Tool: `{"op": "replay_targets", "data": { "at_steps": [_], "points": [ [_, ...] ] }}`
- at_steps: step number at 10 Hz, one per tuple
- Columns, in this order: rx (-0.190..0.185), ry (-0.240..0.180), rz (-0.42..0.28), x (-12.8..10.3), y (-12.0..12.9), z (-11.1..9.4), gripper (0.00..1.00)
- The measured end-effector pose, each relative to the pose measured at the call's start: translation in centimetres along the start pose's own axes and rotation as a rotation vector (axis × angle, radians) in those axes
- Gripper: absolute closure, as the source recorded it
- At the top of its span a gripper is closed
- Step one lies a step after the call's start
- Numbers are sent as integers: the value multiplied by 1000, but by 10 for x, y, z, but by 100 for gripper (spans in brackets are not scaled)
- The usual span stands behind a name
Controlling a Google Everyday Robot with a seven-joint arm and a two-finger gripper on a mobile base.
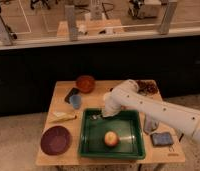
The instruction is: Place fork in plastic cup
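Observation:
My white arm reaches in from the right. Its gripper (pixel 104 114) hangs over the middle back of the green tray (pixel 135 150). It is shut on the fork (pixel 95 116), whose slim silver shaft sticks out to the left, short of the tray's left rim. The light-blue plastic cup (pixel 75 101) stands upright on the wooden table, to the left of the gripper and a little further back, apart from it. Nothing shows inside the cup.
An orange-yellow fruit (pixel 111 138) lies in the tray. A brown bowl (pixel 85 82) and a black-handled tool (pixel 70 93) sit behind the cup. A yellowish utensil (pixel 63 118) and a maroon plate (pixel 55 140) lie at the left. A blue sponge (pixel 161 138) lies at the right.

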Motion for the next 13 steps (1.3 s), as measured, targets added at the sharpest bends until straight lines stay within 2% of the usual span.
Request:
{"op": "replay_targets", "data": {
  "at_steps": [3,7,10,13],
  "points": [
    [-17,59,-56,-19,-28,13,100],
    [-35,114,-49,-20,-39,18,100],
    [-32,138,-40,-20,-39,7,100],
    [-21,156,-36,-21,-39,-13,100]
  ]
}}
